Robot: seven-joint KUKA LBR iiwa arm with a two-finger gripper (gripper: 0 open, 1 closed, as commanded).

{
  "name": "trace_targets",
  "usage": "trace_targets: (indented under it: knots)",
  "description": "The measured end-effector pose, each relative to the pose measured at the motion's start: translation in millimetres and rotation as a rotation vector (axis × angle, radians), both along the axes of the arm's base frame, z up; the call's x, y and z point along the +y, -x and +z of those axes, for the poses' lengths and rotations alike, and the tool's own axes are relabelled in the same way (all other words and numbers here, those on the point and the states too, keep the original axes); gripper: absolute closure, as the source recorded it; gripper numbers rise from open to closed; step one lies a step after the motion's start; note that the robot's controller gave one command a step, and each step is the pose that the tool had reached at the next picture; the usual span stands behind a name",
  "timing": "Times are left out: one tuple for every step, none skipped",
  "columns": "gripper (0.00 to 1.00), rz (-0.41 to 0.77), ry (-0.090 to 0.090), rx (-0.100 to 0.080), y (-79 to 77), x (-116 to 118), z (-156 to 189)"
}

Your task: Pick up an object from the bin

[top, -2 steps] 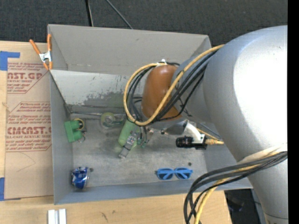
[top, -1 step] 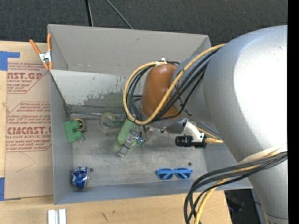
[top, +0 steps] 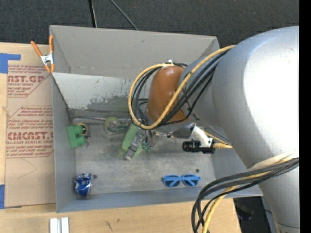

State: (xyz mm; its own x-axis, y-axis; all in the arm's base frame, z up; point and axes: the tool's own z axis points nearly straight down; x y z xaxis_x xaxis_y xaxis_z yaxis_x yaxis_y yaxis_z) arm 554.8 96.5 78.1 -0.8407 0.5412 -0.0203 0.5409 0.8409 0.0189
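Target look: a light green oblong plastic piece (top: pixel 128 140) is lying tilted, with its upper end pointing up and to the right. Its lower end, which has a greyish tip, is pointing down and to the left.
Target place: it is resting on the floor of the grey metal bin (top: pixel 63 130), about mid-bin and a little toward the back wall.
Gripper: the two-finger gripper (top: pixel 142 143) is hanging low over the bin floor, under the brown-orange wrist cover (top: pixel 165 93). Yellow and black cables (top: pixel 138 89) are looping round it.
Target vs gripper: the green piece is lying right against the gripper's left side in the view, touching or overlapping it. Whether it is actually gripped cannot be told.
Gripper state: how far open it is cannot be told, as the tip is blending into the green piece and dark parts.
Neighbours: a pale clear round thing (top: pixel 112 125) is sitting just up-left of the green piece. A chunky green block (top: pixel 75 136) is lying by the left wall.
Further off: blue plastic sunglasses (top: pixel 181 180) are lying near the front wall, and a small blue crumpled thing (top: pixel 82 184) is sitting in the front-left corner, both well apart from the gripper.
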Motion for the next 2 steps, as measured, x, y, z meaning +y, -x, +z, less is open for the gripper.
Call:
trace_targets:
  knots:
    - [1.00, 0.002, 0.004, 0.025, -0.4, 1, 23]
    - [1.00, 0.004, 0.003, 0.025, -0.8, 2, 53]
